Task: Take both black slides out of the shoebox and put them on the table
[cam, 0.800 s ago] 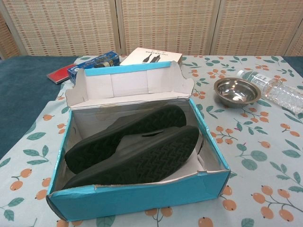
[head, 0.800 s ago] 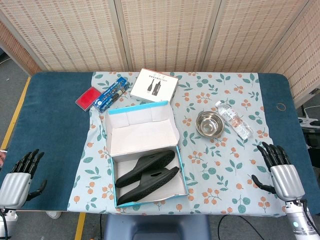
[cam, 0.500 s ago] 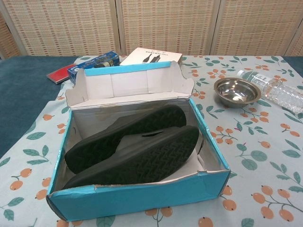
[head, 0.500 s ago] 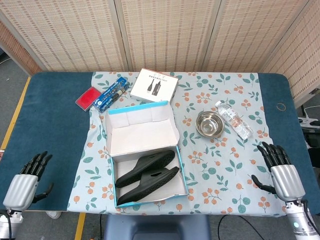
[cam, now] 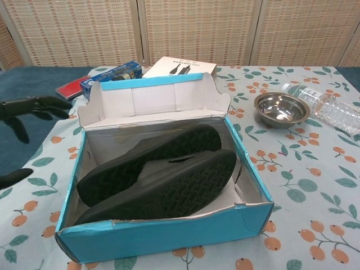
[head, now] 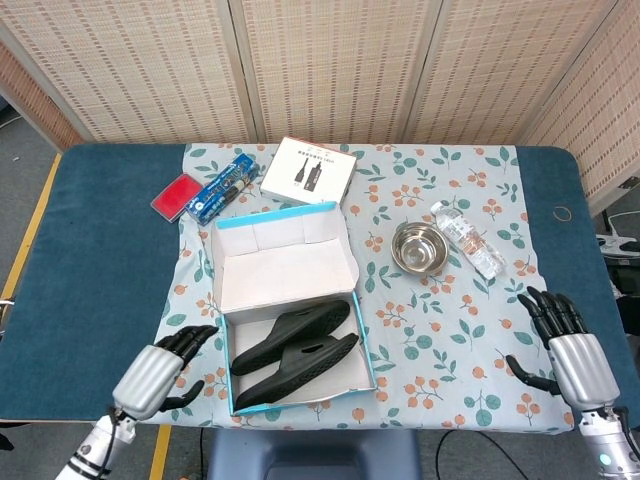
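Two black slides point(head: 295, 351) point(cam: 160, 175) lie side by side on edge in the open blue shoebox point(head: 366, 345) point(cam: 169, 239), soles toward the front. My left hand point(head: 158, 370) point(cam: 28, 109) hovers just left of the box, fingers apart, holding nothing. My right hand point(head: 568, 345) stays open near the table's right front edge, far from the box; the chest view does not show it.
Behind the box lie a white booklet box point(head: 309, 170), a blue packet point(head: 220, 188) and a red case point(head: 174, 195). A steel bowl point(head: 418, 247) point(cam: 281, 108) and a water bottle point(head: 467, 238) point(cam: 329, 112) sit to the right. A floral cloth point(head: 450, 330) covers the table's middle.
My left hand has swung in from the table's left front corner to just beside the shoebox and now shows in the chest view. The right hand barely moved. The slides are unmoved.
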You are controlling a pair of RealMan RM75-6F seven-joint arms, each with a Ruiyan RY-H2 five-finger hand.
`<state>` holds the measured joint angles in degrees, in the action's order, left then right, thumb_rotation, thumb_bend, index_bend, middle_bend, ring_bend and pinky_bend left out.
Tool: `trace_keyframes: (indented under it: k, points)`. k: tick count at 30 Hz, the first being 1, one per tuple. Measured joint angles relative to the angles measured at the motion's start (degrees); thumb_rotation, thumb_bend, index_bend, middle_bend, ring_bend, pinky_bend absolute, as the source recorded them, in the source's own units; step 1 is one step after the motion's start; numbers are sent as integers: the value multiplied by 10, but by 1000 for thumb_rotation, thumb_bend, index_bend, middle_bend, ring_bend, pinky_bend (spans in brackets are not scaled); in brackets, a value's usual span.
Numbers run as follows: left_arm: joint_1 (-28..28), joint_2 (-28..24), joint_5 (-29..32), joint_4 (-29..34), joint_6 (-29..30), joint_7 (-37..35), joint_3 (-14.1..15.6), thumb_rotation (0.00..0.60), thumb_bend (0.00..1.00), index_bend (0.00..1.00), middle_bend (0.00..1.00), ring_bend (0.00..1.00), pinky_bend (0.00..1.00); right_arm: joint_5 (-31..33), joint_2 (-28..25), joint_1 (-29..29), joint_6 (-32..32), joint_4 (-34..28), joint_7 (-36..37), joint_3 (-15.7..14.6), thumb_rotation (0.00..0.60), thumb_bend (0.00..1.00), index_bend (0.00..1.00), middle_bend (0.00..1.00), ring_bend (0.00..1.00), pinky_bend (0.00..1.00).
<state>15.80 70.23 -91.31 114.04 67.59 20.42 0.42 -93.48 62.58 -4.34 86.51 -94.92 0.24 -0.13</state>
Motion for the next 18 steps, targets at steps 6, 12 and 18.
trace_keyframes:
  k: [6, 12, 18]
  points:
    - [50, 62, 134, 36, -51, 118, -40, 600, 391, 112, 147, 135, 362, -4, -6, 2, 4, -4, 6, -1, 452, 236, 0, 0, 0, 0]
    - [106, 134, 247, 45, -66, 200, -75, 600, 392, 111, 161, 146, 375, -2, -10, 4, 5, -5, 12, 0, 452, 236, 0, 0, 0, 0]
    - [140, 174, 294, 32, -49, 262, -83, 600, 374, 112, 191, 183, 402, 0, -14, 4, 4, -5, 20, 0, 451, 236, 0, 0, 0, 0]
